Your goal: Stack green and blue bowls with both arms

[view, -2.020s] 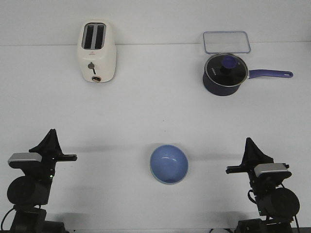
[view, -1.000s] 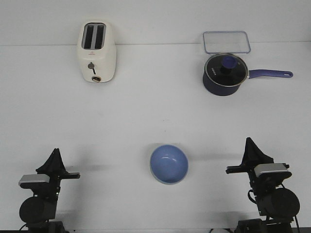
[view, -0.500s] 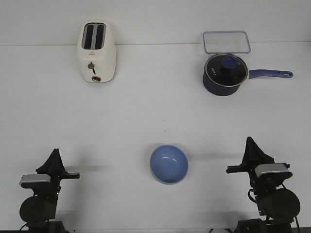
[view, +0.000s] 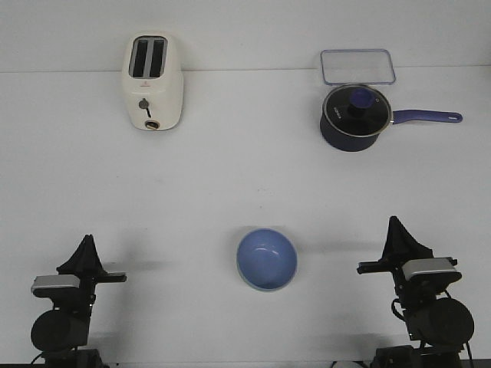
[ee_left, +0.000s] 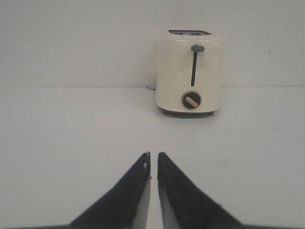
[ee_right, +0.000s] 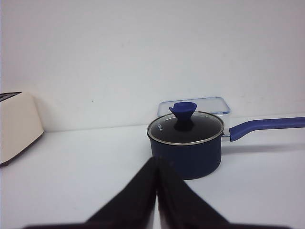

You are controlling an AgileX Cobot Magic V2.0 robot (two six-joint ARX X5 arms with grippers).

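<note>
- Centrally, near the front of the white bench [view: 230, 184], the blue bowl [view: 266, 259] sits upright; a pale rim shows at its lower edge, and whether that is the green bowl beneath it cannot be told.
- Left end effector [view: 87, 244] is clenched, holding nothing, well apart from the bowl.
- Right end effector [view: 395, 225] is likewise clenched and empty.
- Far back stand a cream toaster [view: 153, 82], a dark blue saucepan [view: 355, 116] and a clear lidded container [view: 357, 66].

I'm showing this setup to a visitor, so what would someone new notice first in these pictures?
Probably the round periwinkle-blue bowl, alone on the white table near the front, midway between the two black grippers, left and right, both shut and empty. Next, at the far edge: a cream two-slot toaster on the left, a dark blue glass-lidded saucepan on the right.
</note>
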